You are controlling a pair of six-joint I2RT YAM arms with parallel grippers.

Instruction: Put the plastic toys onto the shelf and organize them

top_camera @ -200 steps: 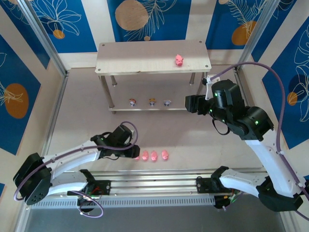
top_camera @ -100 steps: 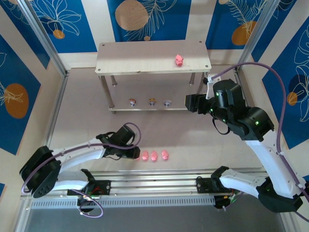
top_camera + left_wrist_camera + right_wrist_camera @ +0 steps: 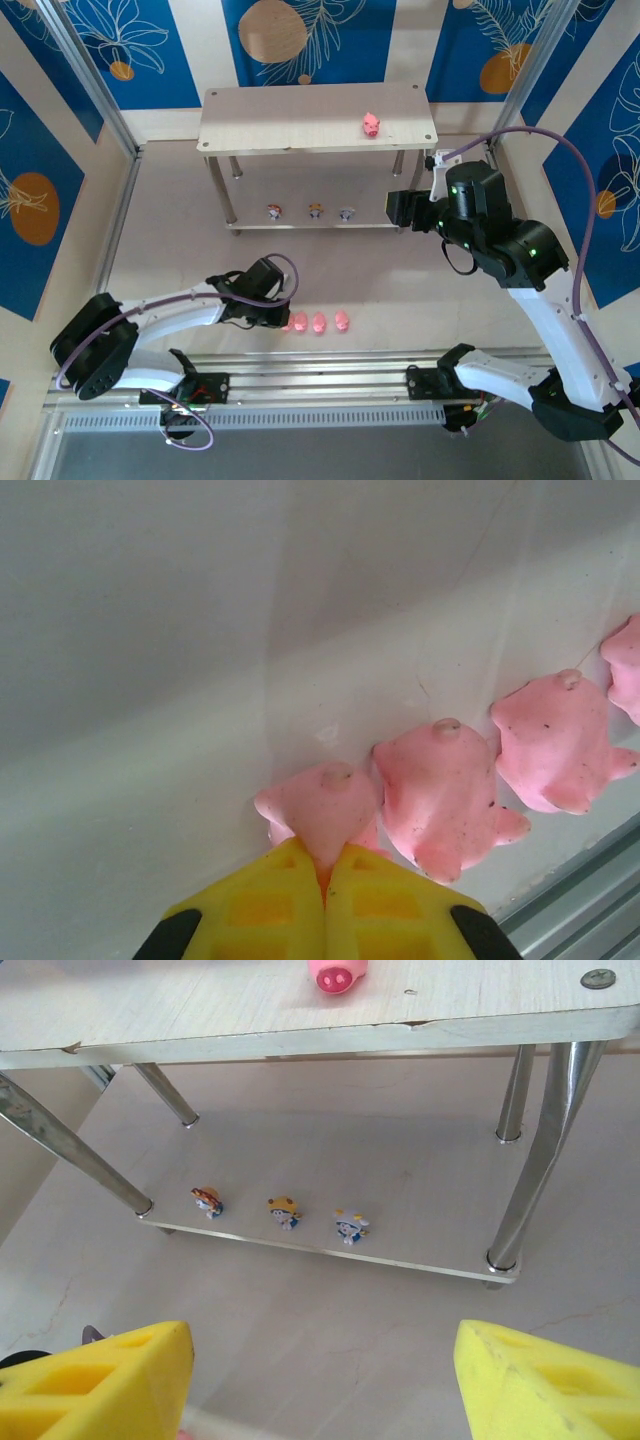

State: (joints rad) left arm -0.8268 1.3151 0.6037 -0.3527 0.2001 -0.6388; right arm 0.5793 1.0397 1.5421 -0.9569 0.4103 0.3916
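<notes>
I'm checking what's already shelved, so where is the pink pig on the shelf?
In the top external view the pink pig sits on the shelf's top board, toward its right end; three small figurines stand on the lower board below.

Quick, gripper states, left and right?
Left gripper: shut on a pink pig at the end of the row.
Right gripper: open, holding nothing.
</notes>
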